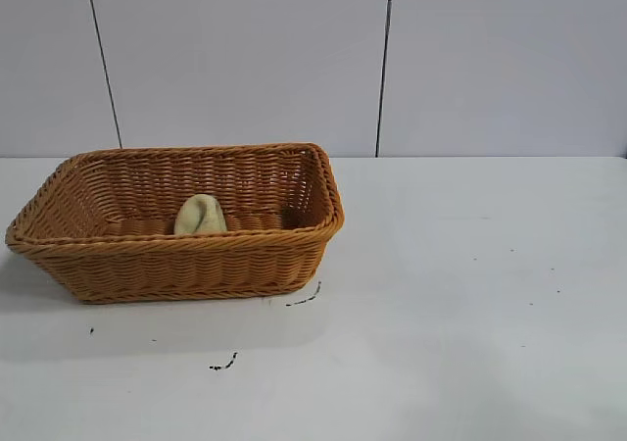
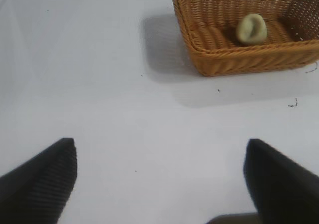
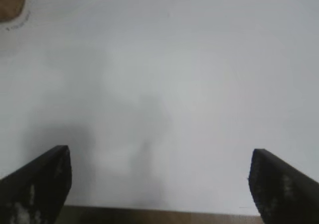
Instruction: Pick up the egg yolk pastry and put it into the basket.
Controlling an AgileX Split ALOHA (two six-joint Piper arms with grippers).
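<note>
The egg yolk pastry (image 1: 200,215), a small pale yellowish lump, lies inside the orange-brown wicker basket (image 1: 118,260) at the table's left. It also shows in the left wrist view (image 2: 250,29), inside the basket (image 2: 239,62). My left gripper (image 2: 160,152) is open and empty above bare table, well away from the basket. My right gripper (image 3: 159,157) is open and empty above bare table; a corner of the basket (image 3: 10,5) shows far off in its view. Neither arm shows in the exterior view.
The white table (image 1: 470,294) carries a few small dark marks (image 1: 223,365) in front of the basket. A grey panelled wall (image 1: 245,59) stands behind the table.
</note>
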